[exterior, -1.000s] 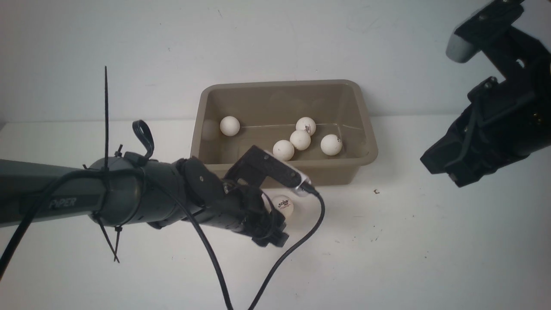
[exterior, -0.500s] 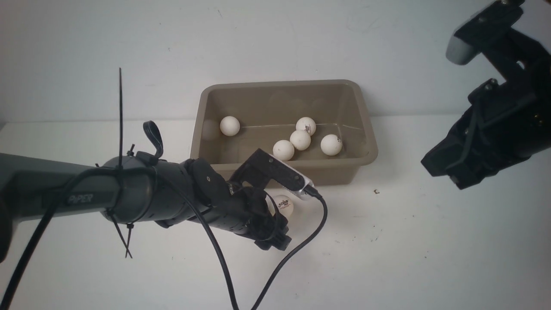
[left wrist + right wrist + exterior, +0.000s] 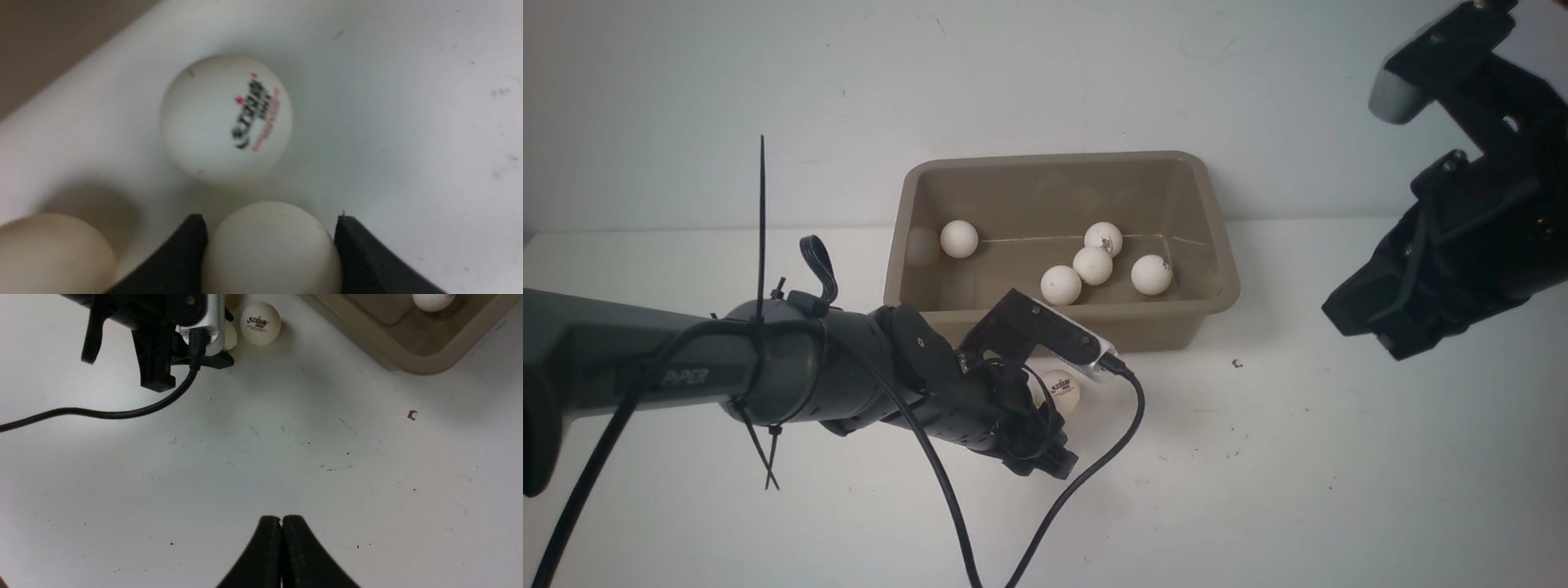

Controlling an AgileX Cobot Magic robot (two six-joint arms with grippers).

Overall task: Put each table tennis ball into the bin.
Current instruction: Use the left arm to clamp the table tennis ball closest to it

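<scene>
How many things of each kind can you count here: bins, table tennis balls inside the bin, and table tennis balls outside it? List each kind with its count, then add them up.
Bin: 1
Table tennis balls inside it: 5
Table tennis balls outside it: 3
Total: 9 things, 8 of them balls.

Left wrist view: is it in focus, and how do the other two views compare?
Left wrist view: the nearest ball is soft, the logo ball has smeared print; front view: even light, faint shadows on the table; right wrist view: sharp, table specks crisp.
</scene>
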